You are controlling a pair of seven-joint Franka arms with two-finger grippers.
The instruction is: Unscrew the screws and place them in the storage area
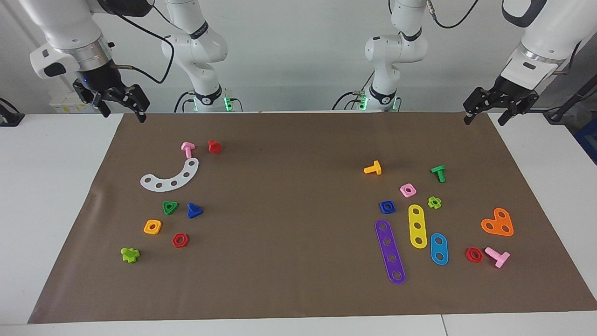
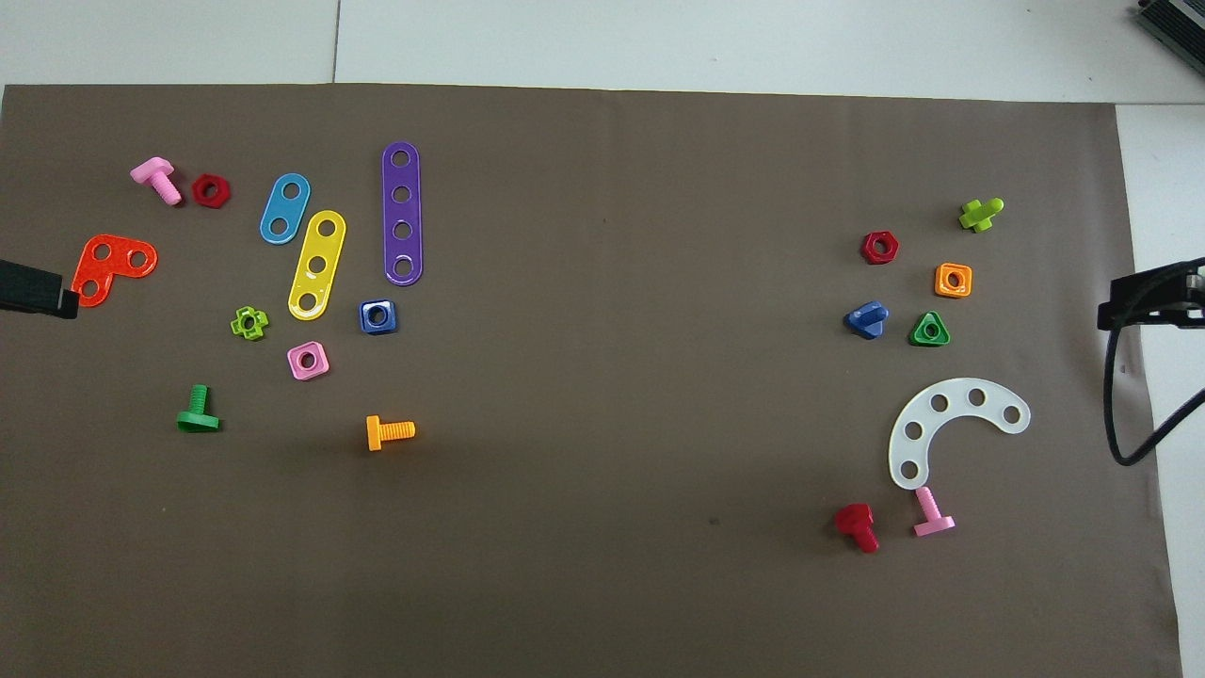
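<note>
The blue bolt (image 1: 194,211) lies on the brown paper mat (image 1: 289,196) toward the right arm's end, beside a green triangular nut (image 1: 170,207); it also shows in the overhead view (image 2: 867,318). The blue square nut (image 1: 387,206) lies apart from it toward the left arm's end, beside the purple strip (image 1: 390,252), and shows in the overhead view (image 2: 377,316). My right gripper (image 1: 123,114) hangs open and empty, raised over the mat's corner by its base. My left gripper (image 1: 485,119) hangs open and empty over the mat's corner by its own base.
Near the blue bolt lie an orange square nut (image 1: 152,227), a red hex nut (image 1: 180,240), a white curved strip (image 1: 170,177) and pink and red bolts. Near the blue nut lie a pink square nut (image 1: 408,190), yellow (image 1: 418,226) and light-blue strips and an orange plate (image 1: 498,223).
</note>
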